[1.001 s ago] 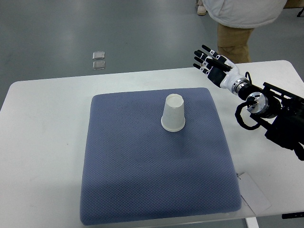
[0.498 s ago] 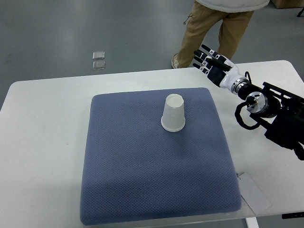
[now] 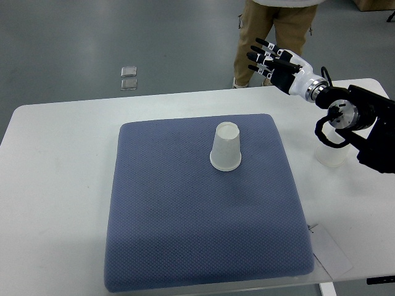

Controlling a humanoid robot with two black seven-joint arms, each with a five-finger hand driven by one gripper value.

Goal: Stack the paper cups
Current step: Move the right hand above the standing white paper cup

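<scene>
At the upper right of the frame, the right hand hovers with fingers spread, holding nothing. One paper cup stands upside down, axis vertical, on the blue mat, lower left of this hand; left arm unseen.

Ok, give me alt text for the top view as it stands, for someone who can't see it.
An upside-down white paper cup stands alone on a blue-grey mat on a white table, while the robot's right hand, fingers spread and empty, hovers past the table's far right edge. A second white paper cup sits on the table under the right arm; a person's legs show behind the table.
</scene>
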